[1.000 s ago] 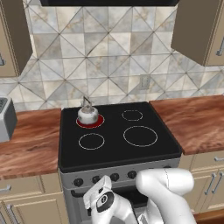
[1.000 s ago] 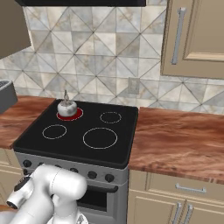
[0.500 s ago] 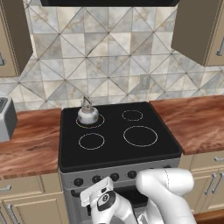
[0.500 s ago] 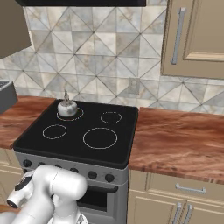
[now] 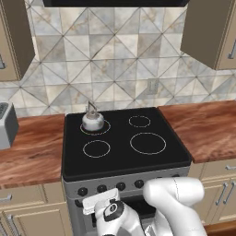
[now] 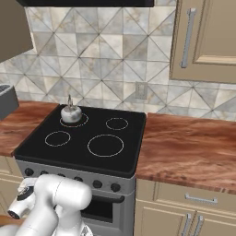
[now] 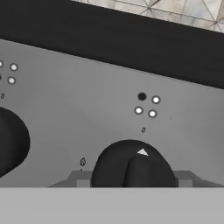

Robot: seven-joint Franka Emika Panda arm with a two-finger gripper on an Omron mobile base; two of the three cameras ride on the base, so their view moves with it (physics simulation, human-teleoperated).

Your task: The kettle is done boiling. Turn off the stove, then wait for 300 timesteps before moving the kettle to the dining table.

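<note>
The small silvery kettle (image 5: 93,120) (image 6: 71,113) stands on the rear-left burner of the stove (image 5: 138,161) (image 6: 133,138), whose black glass top shows white rings with no glow. My gripper (image 7: 133,179) (image 5: 102,192) is low at the stove's front panel. Its fingertips (image 7: 81,179) stand on either side of a black knob (image 7: 131,164), closed against it. That knob's white pointer aims up and slightly right. Another knob (image 7: 8,142) sits to its left. The dining table is out of view.
Wood counters (image 5: 27,147) (image 6: 189,147) flank the stove. A grey toaster (image 5: 7,124) stands on the left counter. Wall cabinets (image 5: 212,32) (image 6: 207,37) hang above, and beige drawers (image 6: 193,198) sit below the right counter.
The red glow under the kettle seen a second ago went out and the burner ring is now plain white. The arm has stayed at the knob.
</note>
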